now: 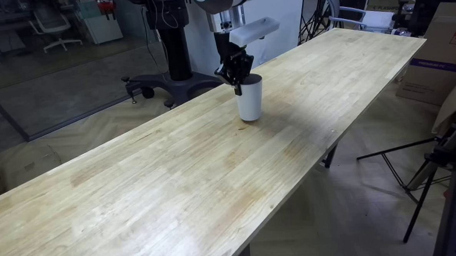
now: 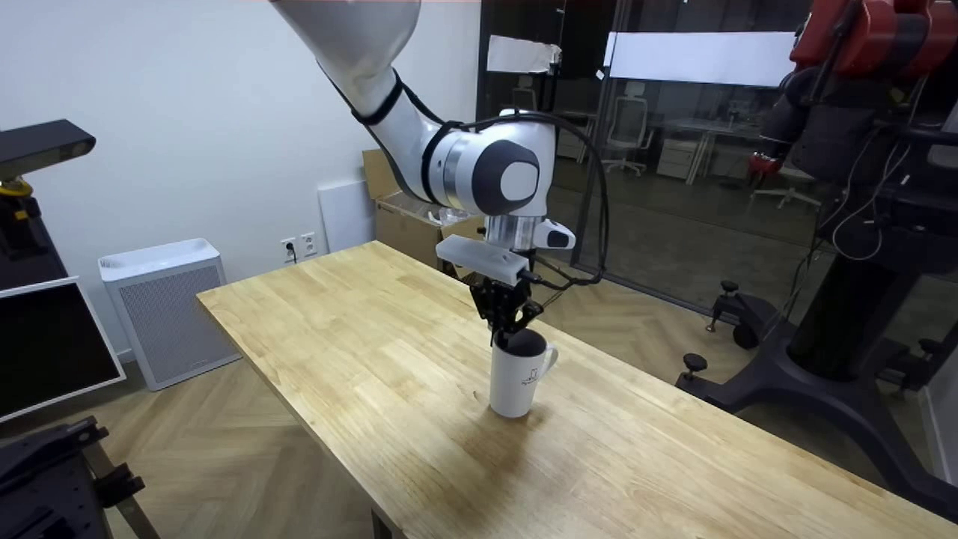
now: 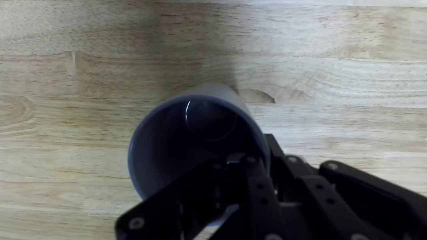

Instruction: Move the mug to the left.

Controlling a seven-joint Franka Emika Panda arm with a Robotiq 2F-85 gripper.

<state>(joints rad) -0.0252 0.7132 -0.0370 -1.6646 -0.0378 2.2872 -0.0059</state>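
The white mug [image 1: 250, 103] with a dark inside is upright on or just above the long wooden table [image 1: 157, 177]; I cannot tell if its base touches. In an exterior view the mug [image 2: 513, 385] shows a handle and a small dark print. My gripper [image 1: 241, 88] reaches down onto the rim, and it also shows at the rim in an exterior view [image 2: 500, 337]. In the wrist view the mug [image 3: 186, 133] opens towards me, and the gripper [image 3: 263, 158] has one finger inside and one outside, closed on the wall. The inner fingertip is hidden in the dark inside.
A dark wheeled robot stand [image 1: 179, 78] is beside the table's long edge; it also shows in an exterior view [image 2: 831, 374]. A tripod [image 1: 419, 192] and cardboard boxes [image 1: 436, 57] stand off the opposite edge. A white air purifier [image 2: 179, 314] stands on the floor near the table's end.
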